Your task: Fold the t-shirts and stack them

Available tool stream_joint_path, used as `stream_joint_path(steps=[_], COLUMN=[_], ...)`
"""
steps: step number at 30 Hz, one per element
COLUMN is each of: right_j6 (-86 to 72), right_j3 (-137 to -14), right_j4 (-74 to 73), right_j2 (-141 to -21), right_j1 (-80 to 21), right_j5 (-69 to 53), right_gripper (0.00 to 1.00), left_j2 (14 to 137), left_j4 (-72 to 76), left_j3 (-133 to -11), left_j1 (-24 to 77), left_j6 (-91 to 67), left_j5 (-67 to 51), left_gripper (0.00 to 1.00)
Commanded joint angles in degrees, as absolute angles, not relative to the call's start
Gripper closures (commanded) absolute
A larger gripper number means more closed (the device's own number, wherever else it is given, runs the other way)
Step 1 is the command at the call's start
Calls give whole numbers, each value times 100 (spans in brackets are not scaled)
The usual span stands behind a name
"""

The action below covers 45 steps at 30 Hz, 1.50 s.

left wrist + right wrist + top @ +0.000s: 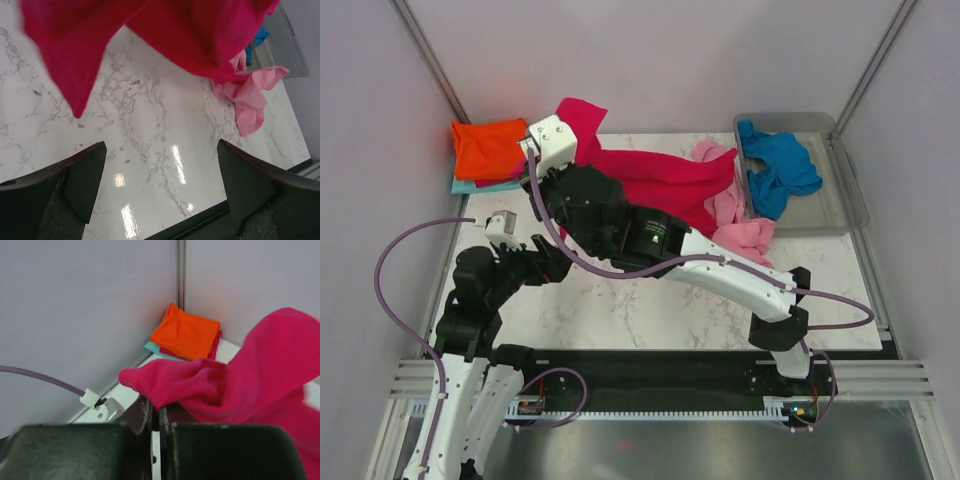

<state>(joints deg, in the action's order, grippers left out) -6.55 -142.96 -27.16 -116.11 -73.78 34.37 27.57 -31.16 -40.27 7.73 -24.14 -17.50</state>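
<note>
- Stack, table's 10 o'clock corner: folded orange shirt on top, a teal edge beneath it. A crimson edge shows between them in the right wrist view.
- Left gripper: jaws spread wide, nothing between them. It hovers over bare marble table at the left side.
- Right gripper: the arm reaches across to the 10–11 o'clock area beside the stack. The jaws are pressed together on a fold of the crimson shirt, with the cloth bunched just above the fingertips.
- Crimson shirt: lifted at the pinched end. Its long axis runs from 10 o'clock down toward 4 o'clock, and the far end trails onto the table by the pink shirt.
- Key relation: the shirt lies at about 2 o'clock from the left gripper in the top view. In the left wrist view a loose corner hangs to a point at 11 o'clock, above and apart from the fingers. The left arm is the nearer free one, so my guess is it takes that corner to spread the shirt.
- Pink shirt: crumpled at the table's 3 o'clock side, with the crimson end lying over it.
- Blue shirt: heaped unfolded in the tub, far right.
</note>
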Motion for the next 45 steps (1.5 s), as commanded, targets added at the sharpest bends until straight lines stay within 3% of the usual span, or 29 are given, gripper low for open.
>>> stream_joint_path(steps=[1,5,6,7,8,9,16,21,29,39,41,42,45], right_j6=[465,231,28,-235,-464,-970,-2924,-3567,-4579,-4369,-4184,-4088,-3877], right_j3=[-13747,-13720,-13554,-13379,-13151,-12887,-8902,-7202,-5951,-5529,-5441,-5371,-5195], right_j4=[-1248,-1625,-1991,-2204,-2371,-2538,-3348,-4181,-4738,-3483,-3236,-3043,-2647], right_j2=[-11206,-11495,-11531,-11540,-11453,-11391,-9574,-8386,-8936,-10098,-10160,-10134,-9854], right_j1=[-7093,-6962,-6804,-6690,-6567,-6348,-5152,-4782,-4448,-3842,-3762,-3727,-3691], right_j5=[3665,3533,3646,3578,3560,3638,4430,4860,4457,3315,2929,2866,2567], right_gripper=[100,97,58,26,8,2,2,2,2,3,17,47,85], left_j2=[2698,2654,2663,2672,2681,2681,2795,2865,3032,3094,3102,3111,3164], left_j4=[-3041,-3032,-3050,-3041,-3041,-3041,-3050,-3041,-3050,-3059,-3059,-3067,-3059], left_j3=[-4069,-4061,-4069,-4069,-4061,-4069,-4069,-4069,-4069,-4061,-4069,-4069,-4078], left_j1=[738,738,738,738,738,738,738,738,738,738,738,738,738], left_j6=[-2373,-2382,-2373,-2373,-2373,-2373,-2382,-2382,-2391,-2364,-2364,-2373,-2373], left_j5=[-1644,-1617,-1617,-1626,-1626,-1626,-1661,-1679,-1705,-1670,-1679,-1679,-1679], left_gripper=[0,0,0,0,0,0,0,0,0,0,0,1,0])
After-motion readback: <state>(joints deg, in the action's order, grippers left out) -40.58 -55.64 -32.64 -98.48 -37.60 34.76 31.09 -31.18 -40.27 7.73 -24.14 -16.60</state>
